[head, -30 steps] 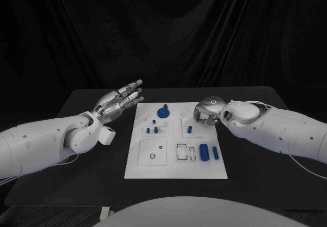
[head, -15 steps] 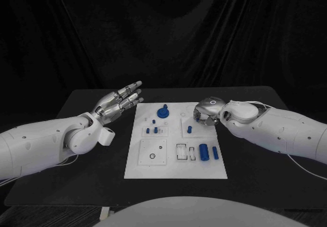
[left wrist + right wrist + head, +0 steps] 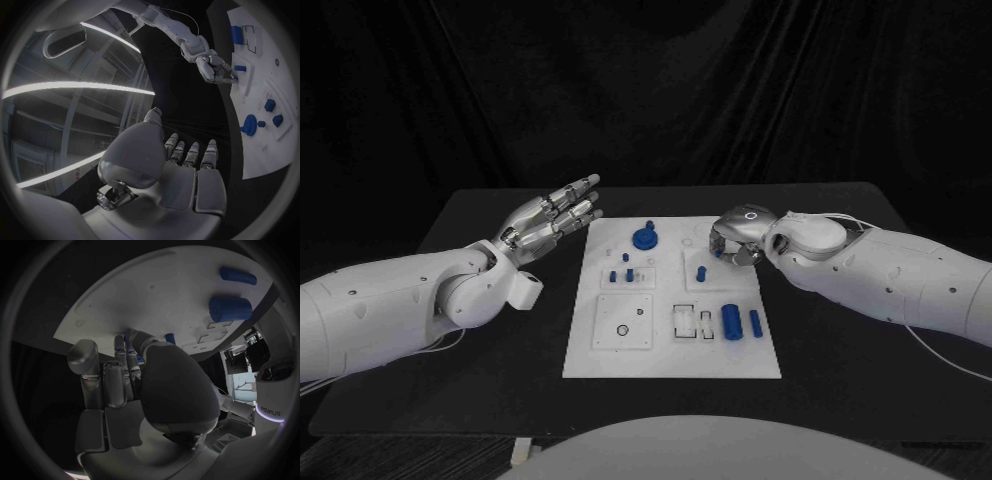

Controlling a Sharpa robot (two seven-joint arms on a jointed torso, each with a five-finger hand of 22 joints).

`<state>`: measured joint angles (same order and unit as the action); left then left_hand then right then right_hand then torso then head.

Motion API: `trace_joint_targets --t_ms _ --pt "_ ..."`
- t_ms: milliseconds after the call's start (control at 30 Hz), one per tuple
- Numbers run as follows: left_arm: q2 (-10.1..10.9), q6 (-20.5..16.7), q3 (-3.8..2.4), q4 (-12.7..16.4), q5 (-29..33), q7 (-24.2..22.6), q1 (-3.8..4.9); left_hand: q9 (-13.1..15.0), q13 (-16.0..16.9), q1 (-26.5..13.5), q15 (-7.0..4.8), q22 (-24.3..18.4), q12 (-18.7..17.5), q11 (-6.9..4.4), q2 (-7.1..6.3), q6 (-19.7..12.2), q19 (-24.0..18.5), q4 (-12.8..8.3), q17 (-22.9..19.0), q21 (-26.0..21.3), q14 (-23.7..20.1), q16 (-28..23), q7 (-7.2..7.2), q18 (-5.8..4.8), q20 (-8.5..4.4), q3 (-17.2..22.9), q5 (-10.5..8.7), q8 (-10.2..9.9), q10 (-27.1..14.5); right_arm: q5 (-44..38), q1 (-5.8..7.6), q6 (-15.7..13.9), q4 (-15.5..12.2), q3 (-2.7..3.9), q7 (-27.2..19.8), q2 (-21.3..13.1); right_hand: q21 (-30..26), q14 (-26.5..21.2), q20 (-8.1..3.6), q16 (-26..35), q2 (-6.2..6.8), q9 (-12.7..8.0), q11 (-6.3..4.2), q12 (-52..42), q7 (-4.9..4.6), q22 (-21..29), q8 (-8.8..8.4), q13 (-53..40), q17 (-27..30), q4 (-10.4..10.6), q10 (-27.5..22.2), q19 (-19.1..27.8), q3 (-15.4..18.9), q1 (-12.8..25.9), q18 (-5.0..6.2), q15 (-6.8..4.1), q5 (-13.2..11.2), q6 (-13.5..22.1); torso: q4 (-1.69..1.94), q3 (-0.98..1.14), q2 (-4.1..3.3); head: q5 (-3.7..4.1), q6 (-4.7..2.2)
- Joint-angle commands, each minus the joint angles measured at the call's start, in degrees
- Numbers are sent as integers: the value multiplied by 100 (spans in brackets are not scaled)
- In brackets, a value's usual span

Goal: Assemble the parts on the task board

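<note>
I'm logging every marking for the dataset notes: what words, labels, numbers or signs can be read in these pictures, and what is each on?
"sharpa": dark letters on a white machine at the rim of the right wrist view.
Small red marks in the room behind the left robot hand: too small to read.
Task board: printed outlines, no readable words.
</note>
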<state>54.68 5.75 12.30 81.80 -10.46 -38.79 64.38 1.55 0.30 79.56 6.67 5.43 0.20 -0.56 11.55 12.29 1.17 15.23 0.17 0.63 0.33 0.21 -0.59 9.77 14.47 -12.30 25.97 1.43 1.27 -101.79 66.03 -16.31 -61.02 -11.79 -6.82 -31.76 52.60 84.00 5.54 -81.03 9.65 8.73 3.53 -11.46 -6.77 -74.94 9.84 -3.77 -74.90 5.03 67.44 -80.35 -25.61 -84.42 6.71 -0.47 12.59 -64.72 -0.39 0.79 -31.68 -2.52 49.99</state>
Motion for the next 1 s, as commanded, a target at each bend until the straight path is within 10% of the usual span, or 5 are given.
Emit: trace_joint_targets --t_ms 33,533,733,1000 --pt "-11 69 -6 -5 47 -495 -11 9 8 48 28 -1 24 42 0 -3 10 -44 8 39 7 25 27 59 41 -2 19 22 -7 7 -23 -173 -8 -7 -33 -39 20 306 -44 19 -62 95 6 36 -8 -659 23 -8 -438 -25 41 12 4 9 -25 -39 -10 -37 1 0 0 -7 1" --pt "-6 -35 -6 -49 47 -527 -37 -73 -12 -97 -172 -292 -1 7 -8 -735 -73 136 -17 -20 -33 -21 -248 42 -136 -166 -315 -66 -77 10 282 -474 -329 -7 40 -163 54 312 -62 8 -77 148 -15 70 14 -666 50 -3 -452 -20 119 3 30 47 -31 -58 -42 -86 -6 -3 11 -66 1" --pt "-12 -128 -6 -82 47 -517 -72 -101 -30 -266 -278 -385 -20 -208 -1 -952 -95 147 -17 -34 -33 -21 -82 45 -298 -272 -542 -91 -127 10 527 -504 -628 -7 122 -284 55 312 -66 11 -80 156 -18 80 19 -665 51 -2 -449 -12 130 3 38 63 -31 -60 -54 -89 -1 -2 5 -76 1" --pt "-10 -124 -6 -130 47 -419 -141 -104 -30 -364 -279 -412 -20 -175 23 -983 -99 149 -17 -38 -33 -21 -6 41 -287 -321 -661 -93 -127 10 770 -569 -1219 -8 252 -498 55 312 -68 15 -80 163 -20 89 23 -665 52 0 -444 -6 137 3 44 75 -31 -62 -64 -91 1 -4 3 -109 1"
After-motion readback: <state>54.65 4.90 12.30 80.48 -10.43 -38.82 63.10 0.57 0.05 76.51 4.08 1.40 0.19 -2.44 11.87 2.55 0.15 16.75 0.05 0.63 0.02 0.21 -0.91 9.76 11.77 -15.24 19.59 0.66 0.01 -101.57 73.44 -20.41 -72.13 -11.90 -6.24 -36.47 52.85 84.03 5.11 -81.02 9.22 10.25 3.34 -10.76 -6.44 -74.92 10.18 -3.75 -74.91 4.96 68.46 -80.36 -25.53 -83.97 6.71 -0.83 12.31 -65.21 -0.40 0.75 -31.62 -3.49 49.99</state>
